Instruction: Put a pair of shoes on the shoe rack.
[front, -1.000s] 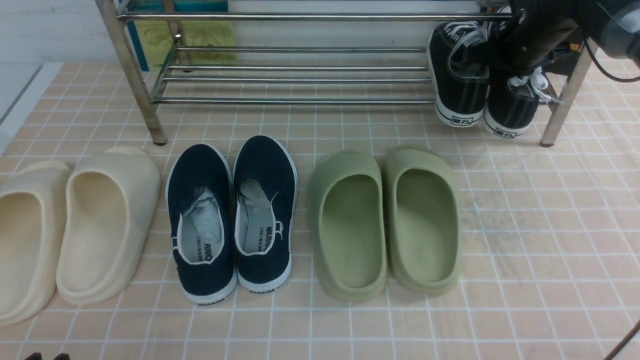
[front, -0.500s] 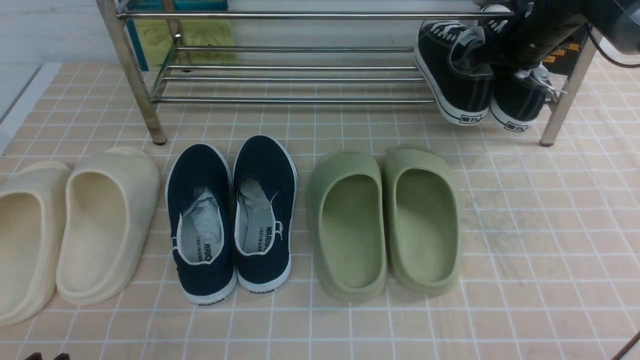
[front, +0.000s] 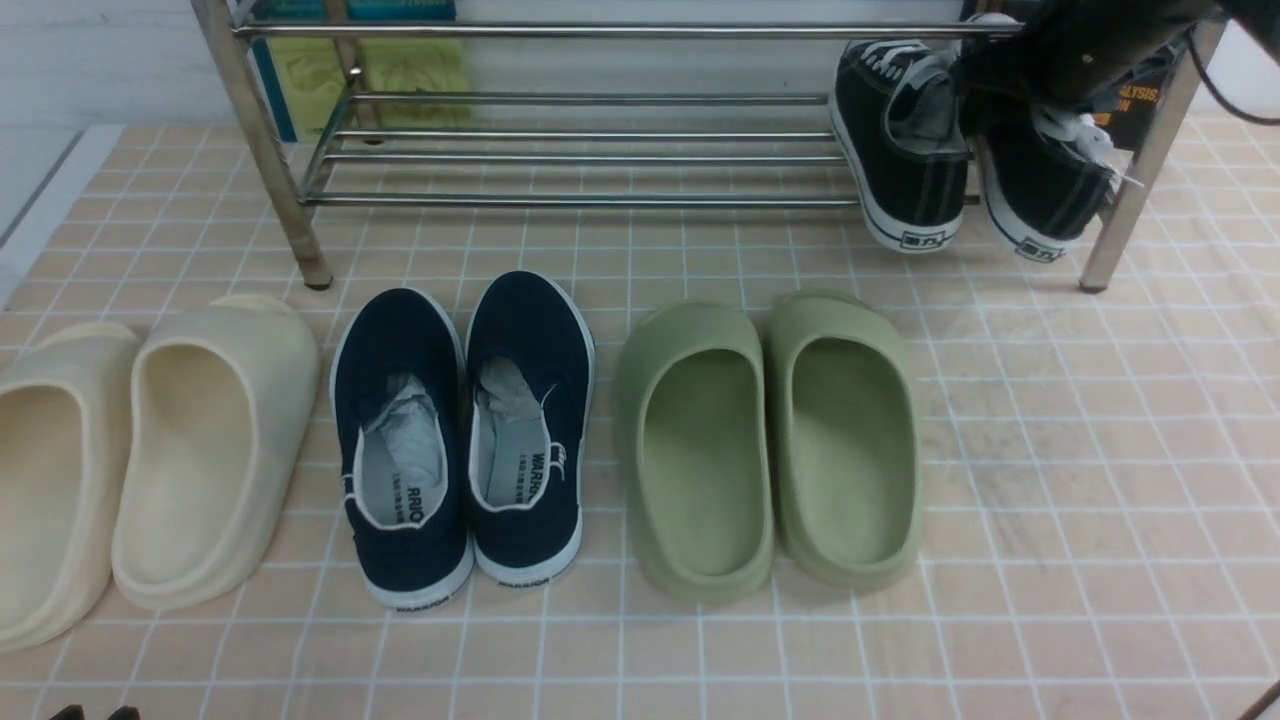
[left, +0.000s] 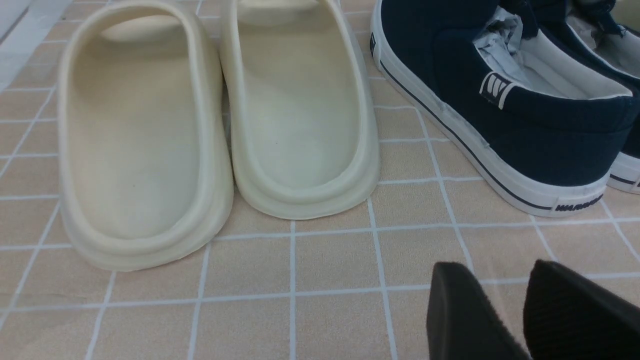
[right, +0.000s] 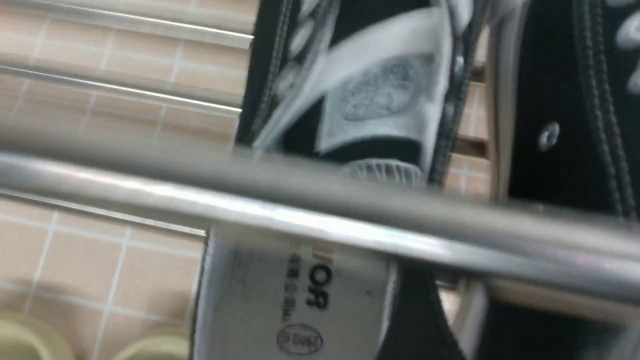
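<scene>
Presently, in the front view, I see the black shoes (front: 915, 185) on the lower shelf of the rack (front: 600, 201), near its right end, their heels reaching past the front bar. The right tool (front: 990, 85) is between and over them, and I cannot tell if its fingers are apart or together. The shoes stand with a gap at the heels, so a sideways move of this tool could, I think, push one askew. If too much weight is at the heels, a shoe could tip forward and fall to the floor (front: 1100, 480).

In the left wrist view, the left tool (left: 495, 265) has its fingertips apart, with nothing between them, near the navy shoes (left: 530, 115); I see small risk there.

In the right wrist view, the upper bar (right: 300, 215) crosses before the shoes. Withdrawing carelessly, I could strike it, or catch a lace.
</scene>
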